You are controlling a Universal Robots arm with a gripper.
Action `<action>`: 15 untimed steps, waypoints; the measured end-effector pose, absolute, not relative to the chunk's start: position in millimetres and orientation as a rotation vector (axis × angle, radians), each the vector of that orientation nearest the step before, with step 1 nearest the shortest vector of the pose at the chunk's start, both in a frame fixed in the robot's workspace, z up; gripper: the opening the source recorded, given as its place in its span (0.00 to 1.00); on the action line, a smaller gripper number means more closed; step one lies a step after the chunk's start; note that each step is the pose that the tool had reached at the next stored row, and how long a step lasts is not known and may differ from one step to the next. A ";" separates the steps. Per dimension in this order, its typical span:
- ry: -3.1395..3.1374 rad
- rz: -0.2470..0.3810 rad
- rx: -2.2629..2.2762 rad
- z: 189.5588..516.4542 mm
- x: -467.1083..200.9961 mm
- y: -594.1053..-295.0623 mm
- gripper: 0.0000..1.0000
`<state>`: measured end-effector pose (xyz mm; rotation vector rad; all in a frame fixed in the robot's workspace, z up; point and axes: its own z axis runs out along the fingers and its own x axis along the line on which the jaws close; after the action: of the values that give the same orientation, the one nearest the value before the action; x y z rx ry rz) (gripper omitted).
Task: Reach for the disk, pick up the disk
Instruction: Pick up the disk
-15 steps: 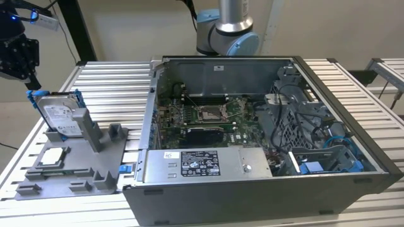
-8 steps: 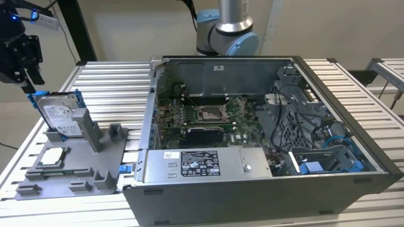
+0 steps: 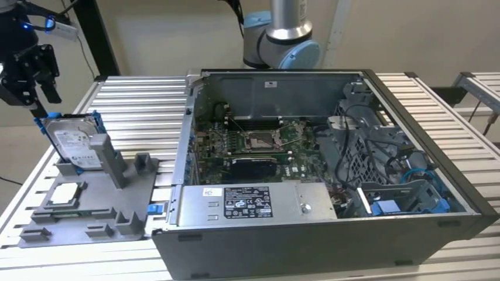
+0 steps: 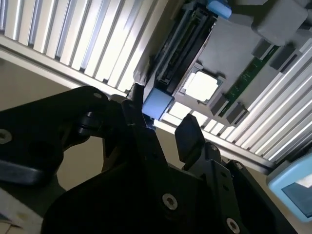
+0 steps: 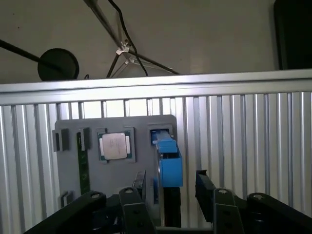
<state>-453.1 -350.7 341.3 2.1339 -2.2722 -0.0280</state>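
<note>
A black gripper point(image 3: 43, 100) hangs just above the disk point(image 3: 72, 139), a silver-grey hard drive with a white label and blue rails. The disk stands on edge in a slot at the far end of a grey holder point(image 3: 93, 225). A small square chip point(image 3: 64, 194) lies flat in the same holder, nearer the camera than the disk. An open computer case point(image 3: 328, 170) sits beside the holder, on the exterior view's right. In both wrist views the gripper's jaws are spread apart on either side of the disk's top blue rail point(image 5: 169, 165), not clamped on it. The reach looks almost complete. The grasp and lift are not yet done, and the disk sits in its slot.
</note>
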 end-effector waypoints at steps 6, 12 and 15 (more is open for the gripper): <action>-2.262 -0.028 2.144 330.4 -453.0 -346.8 1.00; -2.253 -0.028 2.154 321.6 -453.1 -346.4 1.00; -2.249 -0.029 2.158 317.2 -453.1 -346.4 1.00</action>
<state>-453.1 -346.4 317.2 2.1583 -2.2495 -0.0286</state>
